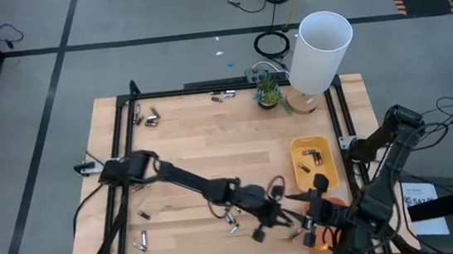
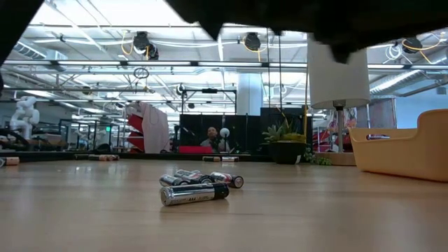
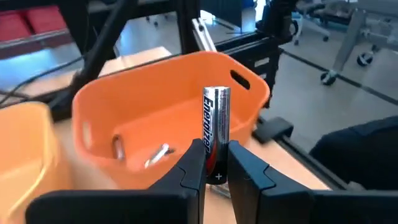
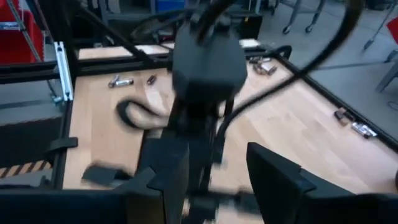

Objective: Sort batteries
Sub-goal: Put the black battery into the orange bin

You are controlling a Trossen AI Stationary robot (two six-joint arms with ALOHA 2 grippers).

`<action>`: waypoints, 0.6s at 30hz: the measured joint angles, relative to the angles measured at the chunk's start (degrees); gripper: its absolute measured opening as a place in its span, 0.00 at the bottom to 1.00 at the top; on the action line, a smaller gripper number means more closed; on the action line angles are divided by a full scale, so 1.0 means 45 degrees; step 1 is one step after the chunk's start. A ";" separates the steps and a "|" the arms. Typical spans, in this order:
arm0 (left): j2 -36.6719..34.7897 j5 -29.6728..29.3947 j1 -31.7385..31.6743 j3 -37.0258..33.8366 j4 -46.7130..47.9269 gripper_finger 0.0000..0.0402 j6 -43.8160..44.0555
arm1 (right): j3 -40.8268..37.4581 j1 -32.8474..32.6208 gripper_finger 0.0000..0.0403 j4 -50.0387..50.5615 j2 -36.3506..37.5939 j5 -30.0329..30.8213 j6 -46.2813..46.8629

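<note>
High view: I see my left arm (image 1: 182, 180) reaching from its base at the table's left edge diagonally across the wooden table (image 1: 211, 137) toward the near right corner, stretched low and nearly straight. The left gripper (image 1: 292, 221) ends just beside the right arm's wrist, near the orange tray (image 1: 325, 242), which shows only in part under the right arm.

In the left wrist view, the left gripper's fingers (image 3: 193, 165) stand narrow, clamped on the lower end of a battery (image 3: 216, 134) held upright, silver cap up, dark body with lettering. The orange tray (image 3: 168, 106) lies directly beyond it, and I can see two silvery cells (image 3: 158, 154) on its floor. The yellow tray (image 3: 25, 149) sits next to it.

My right arm (image 1: 388, 161) is folded over the table's right edge, with the right gripper (image 1: 317, 218) pointing left toward the left arm's wrist. In the right wrist view, the right gripper's fingers (image 4: 273, 180) stand partly apart with nothing between them.

Loose batteries (image 2: 196, 187) lie grouped on the table in the low view; others (image 1: 141, 239) lie near the left front corner and along the far edge (image 1: 149, 116). The yellow tray (image 1: 313, 162) holds a few cells.
</note>
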State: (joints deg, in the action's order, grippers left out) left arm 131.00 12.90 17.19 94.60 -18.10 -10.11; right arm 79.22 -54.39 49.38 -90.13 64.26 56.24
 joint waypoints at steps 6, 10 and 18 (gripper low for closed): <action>0.2213 -0.0081 -0.0068 0.3124 0.0906 0.12 -0.0158 | 0.0000 -0.0278 0.38 0.0346 0.0000 0.0150 0.0834; 0.3342 -0.0066 0.0036 0.4575 0.0986 0.12 -0.0067 | 0.0000 -0.0396 0.38 0.0403 0.0000 0.0231 0.1074; 0.4336 -0.1044 0.0124 0.6247 0.1914 0.12 -0.0576 | 0.0000 -0.0652 0.38 0.0341 0.0000 0.0482 0.1080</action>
State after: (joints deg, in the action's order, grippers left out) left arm 150.52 8.20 17.75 122.71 -9.49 -12.70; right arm 79.22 -57.32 50.92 -90.13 66.43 61.10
